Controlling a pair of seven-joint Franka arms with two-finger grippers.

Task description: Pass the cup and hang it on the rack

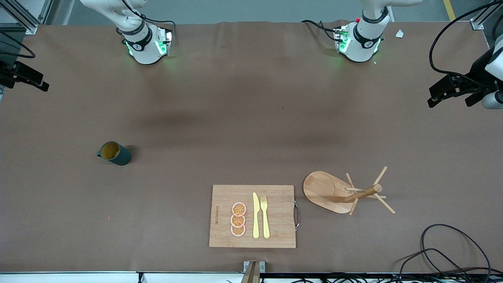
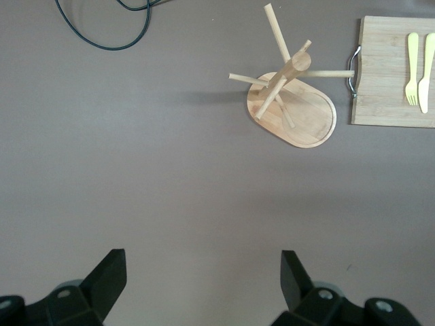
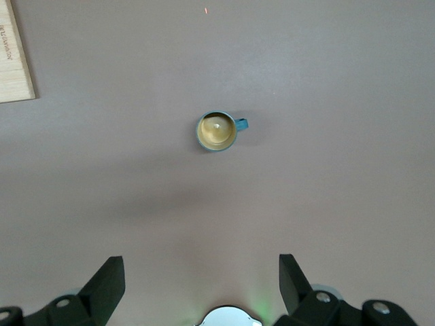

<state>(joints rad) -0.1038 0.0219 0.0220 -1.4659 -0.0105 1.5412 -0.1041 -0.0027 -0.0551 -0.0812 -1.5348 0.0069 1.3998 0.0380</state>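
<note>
The dark teal cup (image 1: 114,153) stands upright on the brown table toward the right arm's end, its tan inside showing; it also shows in the right wrist view (image 3: 217,131). The wooden rack (image 1: 346,192) stands toward the left arm's end, nearer to the front camera; it also shows in the left wrist view (image 2: 292,102). My right gripper (image 3: 202,272) is open and empty, high over the table at the right arm's end (image 1: 35,80). My left gripper (image 2: 204,272) is open and empty, high over the left arm's end (image 1: 452,100).
A bamboo cutting board (image 1: 275,216) with a metal handle lies beside the rack, carrying a yellow knife (image 1: 256,216), a fork (image 1: 265,216) and orange slices (image 1: 238,219). Black cables (image 1: 452,251) lie at the table's corner near the rack.
</note>
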